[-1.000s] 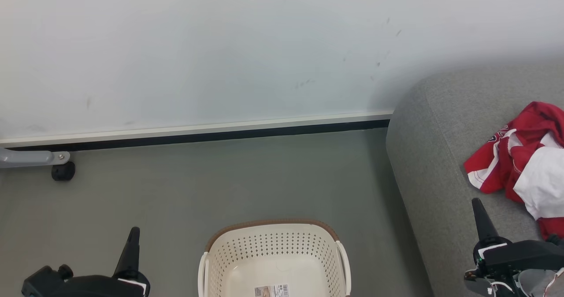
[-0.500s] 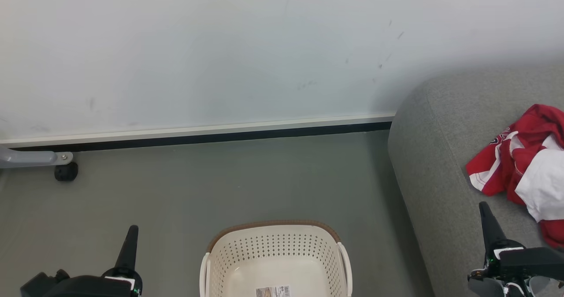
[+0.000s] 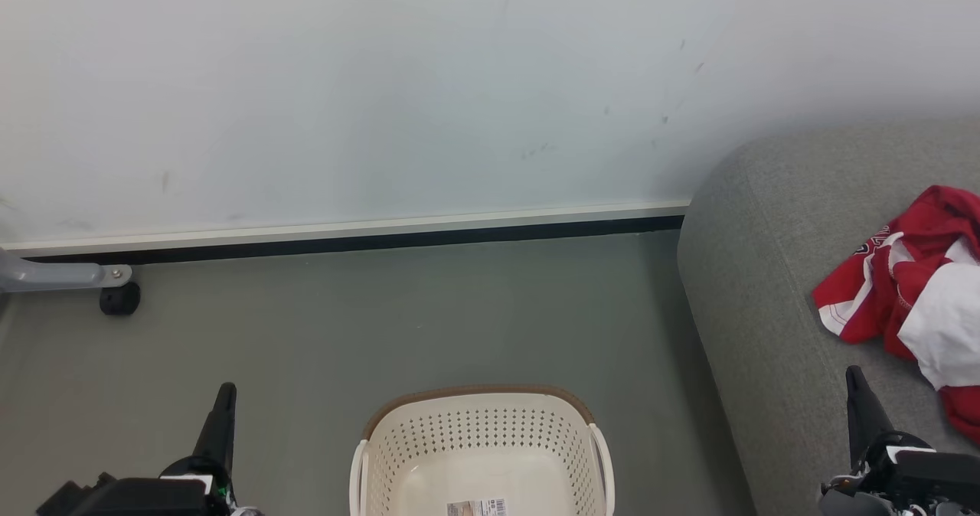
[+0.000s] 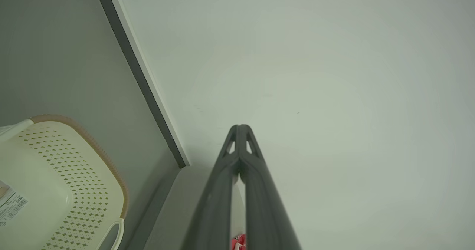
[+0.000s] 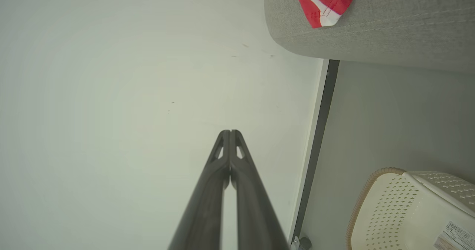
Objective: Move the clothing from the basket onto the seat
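The red and white clothing [image 3: 911,294] lies crumpled on the grey seat [image 3: 766,286] at the right; a red sleeve [image 5: 323,1] shows on the seat [image 5: 389,31] in the right wrist view. The cream basket [image 3: 481,455] with its brown rim stands on the floor at the bottom centre, holding just a printed label [image 3: 476,507]. My left gripper [image 3: 225,390] is shut at the lower left, apart from the basket [image 4: 55,183]. My right gripper [image 3: 854,374] is shut at the lower right, over the seat and just short of the clothing. Both grippers [image 4: 241,127] [image 5: 230,132] hold nothing.
A pale wall with a white and black baseboard [image 3: 344,236] runs across the back. A grey metal leg with a black caster [image 3: 119,299] stands at the far left. Grey floor [image 3: 383,317] lies between the basket and the wall.
Both grippers have barely moved from their places. The whole picture has shifted slightly down, so the camera moved. The clothing and basket have stayed where they were.
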